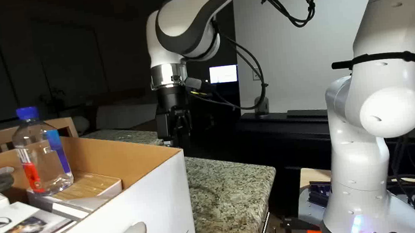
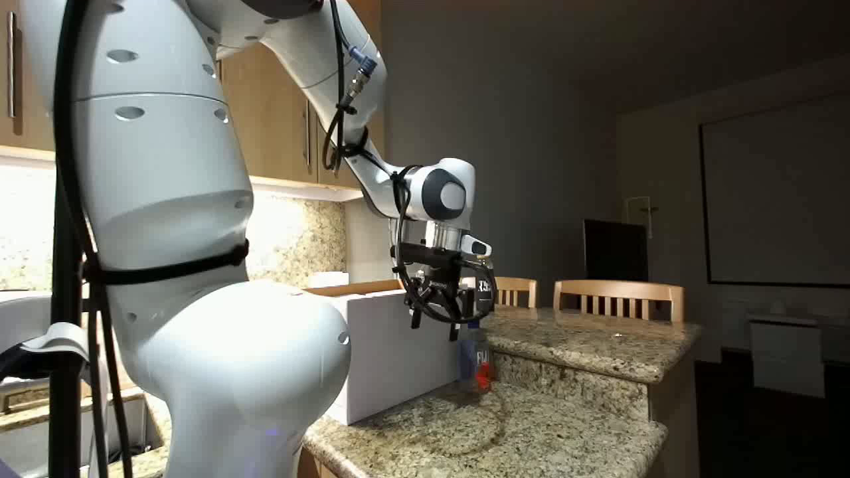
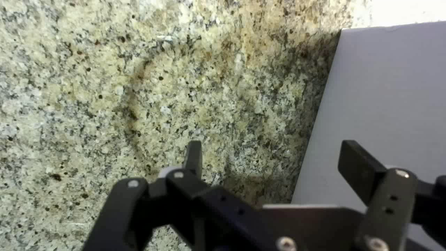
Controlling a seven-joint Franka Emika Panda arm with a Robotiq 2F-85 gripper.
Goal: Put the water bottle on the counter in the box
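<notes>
The water bottle [image 2: 479,358], clear with a blue cap, white lettering and an orange-red patch low down, stands on the counter [image 2: 564,431] beside the far end of the white box [image 2: 398,358] in an exterior view. It is out of the wrist view. My gripper [image 2: 435,325] is open and empty, with fingers pointing down. In the wrist view, its fingertips [image 3: 273,157] are wide apart above the counter [image 3: 104,104], the right one over the box's side [image 3: 383,87]. In an exterior view the gripper [image 1: 175,138] hangs past the wall of the box [image 1: 156,218].
Another blue-capped bottle [image 1: 45,157] with blue and red label parts stands inside the box on a small carton [image 1: 89,183]. Printed cards [image 1: 18,230] lie beside it. A raised counter ledge [image 2: 597,345] and wooden chairs [image 2: 617,292] are beyond.
</notes>
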